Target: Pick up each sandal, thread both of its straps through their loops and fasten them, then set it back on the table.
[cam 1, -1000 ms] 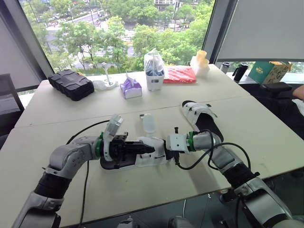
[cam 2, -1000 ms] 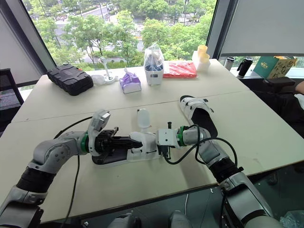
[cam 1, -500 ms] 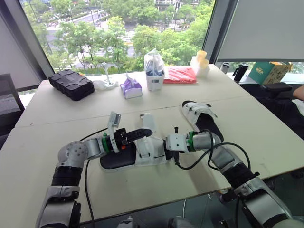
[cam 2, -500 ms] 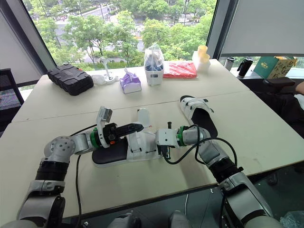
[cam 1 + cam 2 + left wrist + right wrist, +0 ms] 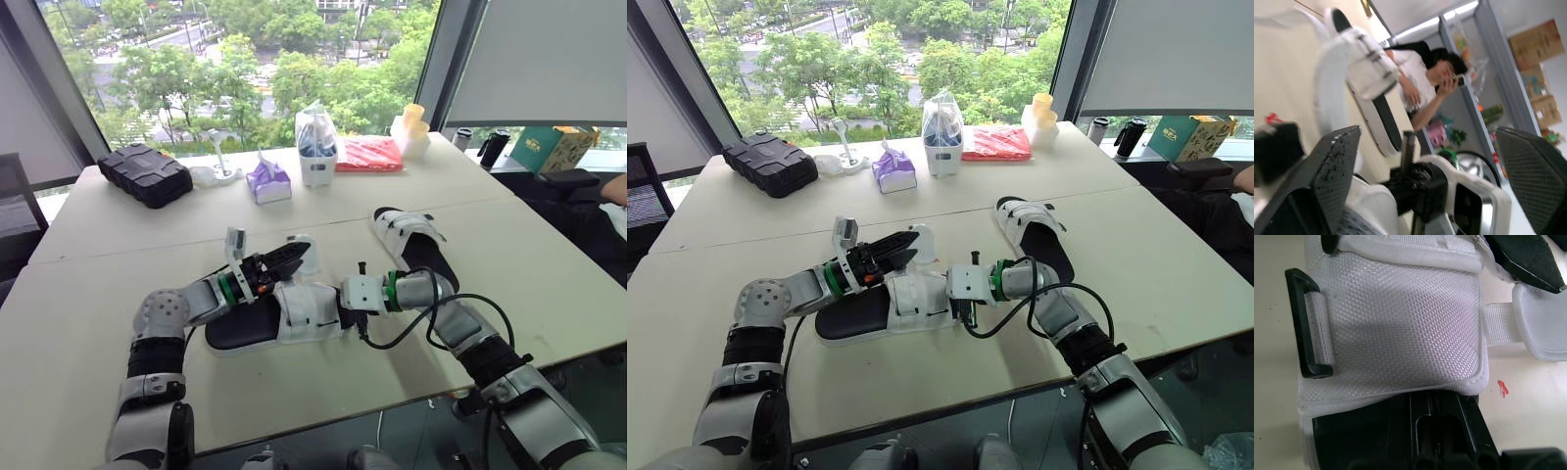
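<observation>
the near sandal (image 5: 279, 318) lies flat on the counter (image 5: 88, 284), between the two end effectors, its black sole up and its white straps toward the right arm. one loose strap (image 5: 300, 242) rises from its far side. the left end effector (image 5: 297, 258) hovers over the sandal with its two black fingers (image 5: 1327, 181) spread wide and nothing between them; its tips are just beside the raised strap, and i cannot tell if they touch it. the right end effector (image 5: 341, 302) is at the strap end of the sandal, against its edge; whether it grips the sandal or not i cannot tell. in the right wrist view the woven white strap panel is very close, with a black loop (image 5: 1308, 323) at its side, and a white strap passes through it. the far sandal (image 5: 416, 240) lies on the counter behind the right arm, apart from the near one. along the window side stand a black case (image 5: 147, 173), a purple tissue pack (image 5: 268, 181), a clear bag (image 5: 317, 145), a red packet (image 5: 370, 154) and yellow cups (image 5: 414, 127). in the left wrist view a person (image 5: 1425, 83) sits beyond the counter.
</observation>
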Motion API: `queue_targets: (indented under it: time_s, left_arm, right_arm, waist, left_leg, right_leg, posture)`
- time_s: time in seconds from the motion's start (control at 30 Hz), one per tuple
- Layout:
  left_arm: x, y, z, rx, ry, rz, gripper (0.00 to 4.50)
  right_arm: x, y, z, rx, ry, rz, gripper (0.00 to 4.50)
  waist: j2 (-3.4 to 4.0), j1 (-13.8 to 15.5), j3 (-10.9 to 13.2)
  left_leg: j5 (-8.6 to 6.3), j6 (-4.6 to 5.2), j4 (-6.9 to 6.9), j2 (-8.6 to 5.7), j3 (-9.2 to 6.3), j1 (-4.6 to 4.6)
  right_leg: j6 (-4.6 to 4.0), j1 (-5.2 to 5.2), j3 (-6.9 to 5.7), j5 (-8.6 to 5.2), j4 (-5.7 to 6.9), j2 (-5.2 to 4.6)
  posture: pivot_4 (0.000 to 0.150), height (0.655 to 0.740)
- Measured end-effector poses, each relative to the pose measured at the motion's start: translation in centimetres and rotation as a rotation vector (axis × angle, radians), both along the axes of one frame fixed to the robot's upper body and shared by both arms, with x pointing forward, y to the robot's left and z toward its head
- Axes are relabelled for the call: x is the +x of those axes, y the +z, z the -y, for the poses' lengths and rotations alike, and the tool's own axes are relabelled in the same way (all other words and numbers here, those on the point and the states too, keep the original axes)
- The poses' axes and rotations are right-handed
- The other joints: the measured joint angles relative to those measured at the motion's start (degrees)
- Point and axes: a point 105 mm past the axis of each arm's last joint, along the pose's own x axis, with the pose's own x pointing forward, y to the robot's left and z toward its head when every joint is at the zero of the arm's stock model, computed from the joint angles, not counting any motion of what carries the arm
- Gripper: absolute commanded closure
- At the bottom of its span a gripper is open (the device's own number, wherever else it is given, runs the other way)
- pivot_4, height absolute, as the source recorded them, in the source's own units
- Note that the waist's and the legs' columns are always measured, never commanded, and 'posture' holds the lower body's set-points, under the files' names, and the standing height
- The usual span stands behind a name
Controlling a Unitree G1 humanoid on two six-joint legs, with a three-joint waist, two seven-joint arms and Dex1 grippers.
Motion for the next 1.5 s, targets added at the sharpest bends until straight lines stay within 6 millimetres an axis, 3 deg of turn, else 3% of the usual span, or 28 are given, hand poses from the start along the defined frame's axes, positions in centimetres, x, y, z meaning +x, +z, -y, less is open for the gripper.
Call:
queue_targets:
  time_s: [0.2,0.3,0.43,0.57,0.67,0.9,1.27,1.5]
  left_arm:
    - [1.8,0.2,-2.9,0.110,0.154,0.024,0.10]
    - [2.0,-0.7,-3.9,0.281,0.169,0.069,0.10]
    - [1.0,-2.9,-3.1,0.423,0.074,0.110,0.10]
    - [0.5,-3.4,-2.5,0.473,0.013,0.152,0.10]
    - [0.5,-3.3,-2.5,0.484,0.007,0.183,0.95]
    - [0.9,-3.4,-2.5,0.473,0.019,0.177,4.33]
    - [0.6,0.0,-3.3,0.286,0.040,0.269,4.44]
    - [0.8,0.0,-2.7,0.278,0.051,0.287,4.44]
  right_arm:
    - [0.0,0.0,0.0,-0.003,0.000,0.002,4.50]
    - [0.0,0.0,0.0,-0.004,0.000,0.002,4.50]
    - [0.0,0.0,-0.1,-0.003,0.000,0.002,4.50]
    - [0.1,0.0,-0.2,0.001,0.002,0.003,4.50]
    - [0.1,0.0,-0.2,0.002,0.001,0.003,4.50]
    - [0.1,0.0,-0.2,0.002,0.000,0.004,4.50]
    - [0.1,0.0,-0.2,0.003,-0.001,0.006,4.50]
    - [0.1,0.0,-0.1,0.003,-0.002,0.006,4.50]
  waist:
    - [0.00,-0.1,0.0]
    - [0.01,-0.1,0.0]
    - [0.00,-0.1,0.0]
    - [0.00,-0.1,0.0]
    - [0.00,-0.2,0.0]
    - [0.00,-0.2,0.0]
    - [-0.01,-0.1,0.0]
    - [-0.01,-0.1,0.0]
  left_leg:
    - [0.01,-0.03,-0.05,-0.01,0.01,0.00]
    - [0.02,-0.05,-0.06,-0.03,0.01,0.00]
    - [0.02,-0.06,-0.08,-0.03,0.01,0.00]
    - [0.02,-0.05,-0.10,-0.01,0.01,0.00]
    - [0.02,-0.05,-0.11,-0.01,0.01,0.00]
    - [0.03,-0.05,-0.10,-0.01,0.01,0.00]
    - [0.03,-0.05,-0.10,-0.01,0.01,-0.01]
    - [0.03,-0.05,-0.10,-0.01,0.01,-0.01]
  right_leg:
    - [0.00,-0.02,0.00,0.00,0.00,0.01]
    - [-0.01,-0.01,0.00,0.00,0.00,0.01]
    - [-0.04,-0.03,0.03,0.00,-0.01,-0.01]
    - [-0.13,-0.06,0.04,-0.04,-0.01,-0.10]
    - [-0.13,-0.07,0.06,-0.03,0.00,-0.12]
    - [-0.08,-0.07,0.05,0.00,0.00,-0.12]
    - [-0.04,-0.08,0.04,0.02,0.00,-0.13]
    - [-0.04,-0.07,0.04,0.02,0.00,-0.12]
  posture:
    - [0.150,0.7400]
    - [0.150,0.7400]
    - [0.150,0.7400]
    - [0.150,0.7400]
    - [0.150,0.7400]
    - [0.150,0.7400]
    - [0.150,0.7400]
    - [0.150,0.7400]
